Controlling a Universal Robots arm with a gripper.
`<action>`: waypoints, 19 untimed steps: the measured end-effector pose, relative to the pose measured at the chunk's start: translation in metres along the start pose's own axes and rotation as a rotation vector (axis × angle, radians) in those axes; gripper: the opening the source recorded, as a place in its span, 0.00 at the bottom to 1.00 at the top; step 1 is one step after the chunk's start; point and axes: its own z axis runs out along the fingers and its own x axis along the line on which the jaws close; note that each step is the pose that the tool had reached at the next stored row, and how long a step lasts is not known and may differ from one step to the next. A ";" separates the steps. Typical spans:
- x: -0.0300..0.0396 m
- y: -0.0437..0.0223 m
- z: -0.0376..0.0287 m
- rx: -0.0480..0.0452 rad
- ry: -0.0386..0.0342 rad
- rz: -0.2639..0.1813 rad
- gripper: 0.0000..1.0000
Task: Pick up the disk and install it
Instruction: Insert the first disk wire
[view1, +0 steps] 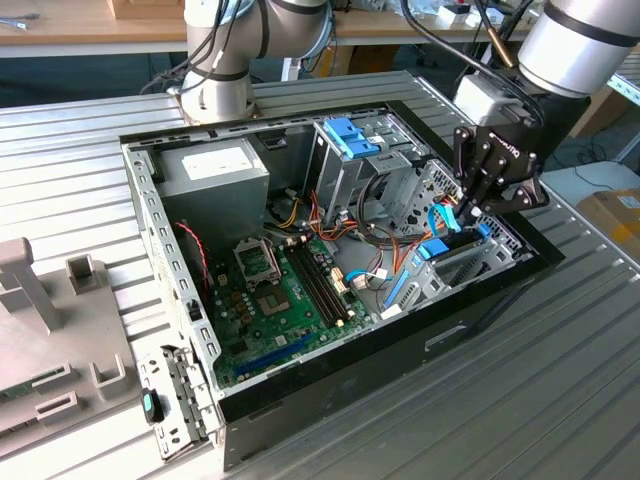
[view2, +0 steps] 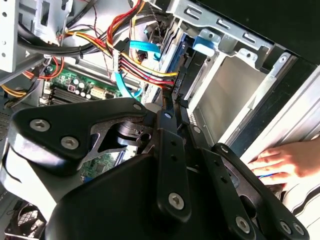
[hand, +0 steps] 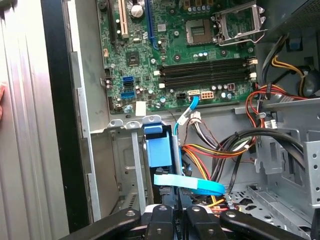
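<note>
In the exterior view the pincer (view1: 478, 212) hangs at 3 o'clock of the open computer case (view1: 330, 372), its fingers drawn nearly together on the thin edge of the disk (view1: 434, 249). The disk stands on edge in the drive bay there, light-blue rail (hand: 160, 150) showing, just beside red and yellow cables (view2: 145, 65). A person's hand (view2: 280, 162) rests on the ribbed counter (view1: 560, 380).

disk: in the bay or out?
In: the disk stands on edge inside the metal bay, gripper shut on its exposed edge. Fully seated: cannot tell.
</note>
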 end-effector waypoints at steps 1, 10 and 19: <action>0.0004 -0.0001 0.0003 -0.0001 -0.0001 0.002 0.16; -0.0002 -0.0037 0.0049 -0.0021 -0.0001 0.074 0.16; -0.0003 -0.0040 0.0107 -0.0032 -0.0002 0.118 0.16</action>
